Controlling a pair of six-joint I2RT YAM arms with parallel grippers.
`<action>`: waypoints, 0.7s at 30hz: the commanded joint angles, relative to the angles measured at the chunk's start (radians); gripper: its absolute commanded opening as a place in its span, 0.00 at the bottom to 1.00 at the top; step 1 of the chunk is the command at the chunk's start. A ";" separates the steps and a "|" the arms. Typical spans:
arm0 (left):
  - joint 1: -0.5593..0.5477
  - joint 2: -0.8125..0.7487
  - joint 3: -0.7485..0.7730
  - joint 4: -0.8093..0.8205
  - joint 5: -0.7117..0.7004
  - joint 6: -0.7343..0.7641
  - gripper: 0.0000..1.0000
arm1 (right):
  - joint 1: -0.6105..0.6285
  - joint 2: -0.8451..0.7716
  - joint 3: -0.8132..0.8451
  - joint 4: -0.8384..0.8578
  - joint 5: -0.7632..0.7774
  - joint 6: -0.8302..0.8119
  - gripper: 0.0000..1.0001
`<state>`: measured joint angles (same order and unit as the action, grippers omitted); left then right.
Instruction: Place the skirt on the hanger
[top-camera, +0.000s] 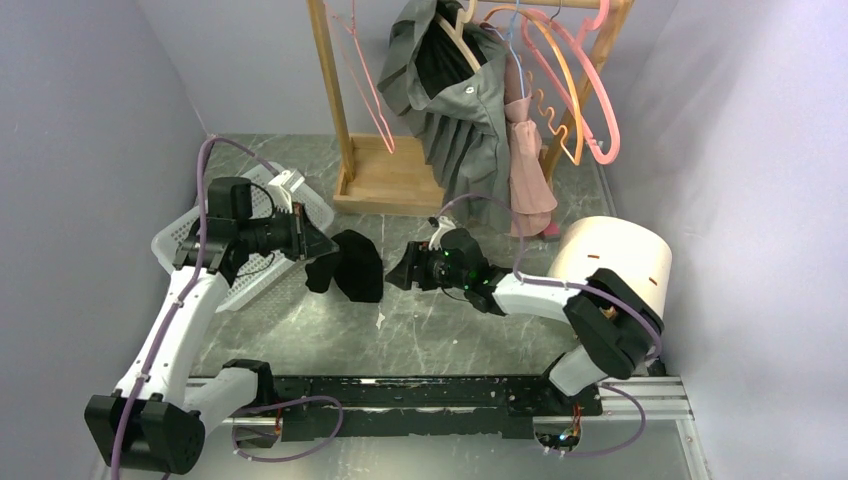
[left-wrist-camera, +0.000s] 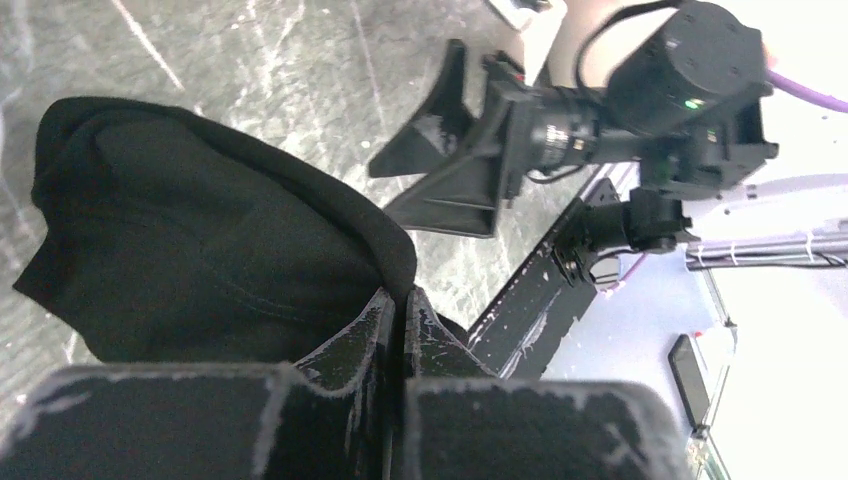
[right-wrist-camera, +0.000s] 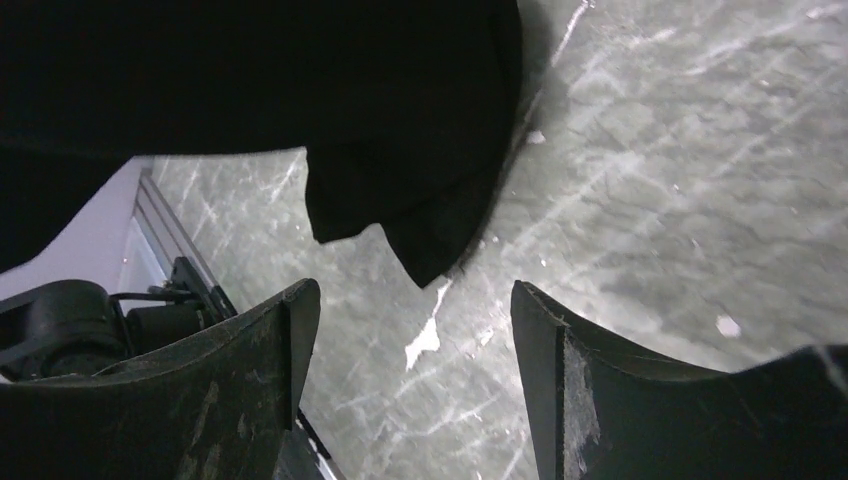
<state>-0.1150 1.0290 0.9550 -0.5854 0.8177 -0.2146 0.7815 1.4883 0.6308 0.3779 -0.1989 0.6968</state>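
A black skirt (top-camera: 350, 265) hangs bunched above the table, mid-left. My left gripper (top-camera: 318, 243) is shut on the skirt's upper edge; the left wrist view shows the cloth (left-wrist-camera: 200, 240) pinched between the closed fingers. My right gripper (top-camera: 408, 268) is open and empty, just right of the skirt and pointing at it; in the right wrist view the skirt (right-wrist-camera: 400, 130) hangs ahead of the parted fingers (right-wrist-camera: 290, 330). Empty pink hangers (top-camera: 590, 90) and an orange one (top-camera: 565, 110) hang on the wooden rack (top-camera: 335, 90) at the back.
A grey garment (top-camera: 455, 110) and a pink garment (top-camera: 528, 165) hang on the rack. A white basket (top-camera: 265, 275) lies at the left under the left arm. A white cylinder bin (top-camera: 610, 255) stands at the right beside the right arm.
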 joint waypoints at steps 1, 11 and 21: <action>-0.005 -0.043 0.055 -0.010 0.162 0.063 0.07 | 0.009 0.069 0.064 0.124 -0.032 0.002 0.73; -0.006 -0.090 0.131 0.023 0.351 0.054 0.07 | 0.020 0.129 0.127 0.190 -0.182 -0.132 0.74; -0.006 -0.133 0.147 -0.010 0.289 0.004 0.07 | 0.026 -0.179 -0.049 0.054 -0.065 -0.120 0.00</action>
<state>-0.1150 0.9226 1.0660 -0.5961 1.1019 -0.1951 0.8047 1.4635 0.6369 0.4988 -0.3359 0.5884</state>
